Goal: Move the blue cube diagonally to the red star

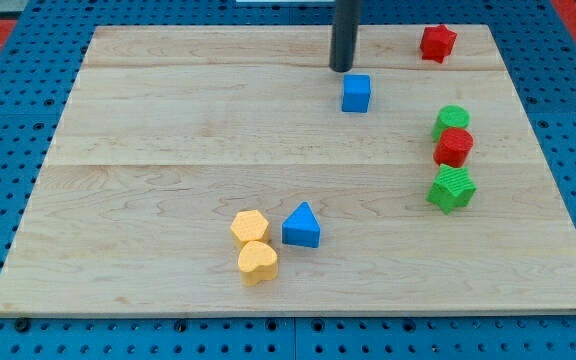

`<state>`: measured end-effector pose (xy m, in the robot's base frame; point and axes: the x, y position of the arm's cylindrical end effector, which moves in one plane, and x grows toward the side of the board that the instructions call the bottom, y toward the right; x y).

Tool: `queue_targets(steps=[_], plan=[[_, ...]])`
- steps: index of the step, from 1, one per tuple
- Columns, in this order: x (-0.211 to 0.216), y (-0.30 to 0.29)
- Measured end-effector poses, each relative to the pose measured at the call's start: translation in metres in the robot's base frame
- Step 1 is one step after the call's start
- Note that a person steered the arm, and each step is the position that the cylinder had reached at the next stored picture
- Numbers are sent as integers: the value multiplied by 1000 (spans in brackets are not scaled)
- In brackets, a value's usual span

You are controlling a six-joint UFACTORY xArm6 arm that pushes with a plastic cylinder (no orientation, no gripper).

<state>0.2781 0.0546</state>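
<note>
The blue cube (356,93) sits on the wooden board (168,150) near the view's top, right of centre. The red star (437,42) lies at the view's top right, up and to the right of the cube. My tip (342,69) is the lower end of the dark rod. It stands just above and slightly left of the blue cube, close to it; I cannot tell if they touch.
A green block (452,120), a red block (454,147) and a green star-like block (452,188) stand in a column at the right. A blue triangular block (301,226) and two yellow blocks (250,227) (258,262) sit near the bottom centre.
</note>
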Motion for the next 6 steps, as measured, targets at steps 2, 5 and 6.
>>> queue_targets(steps=[2, 5, 6], plan=[[15, -22], [-3, -22], [-2, -30]])
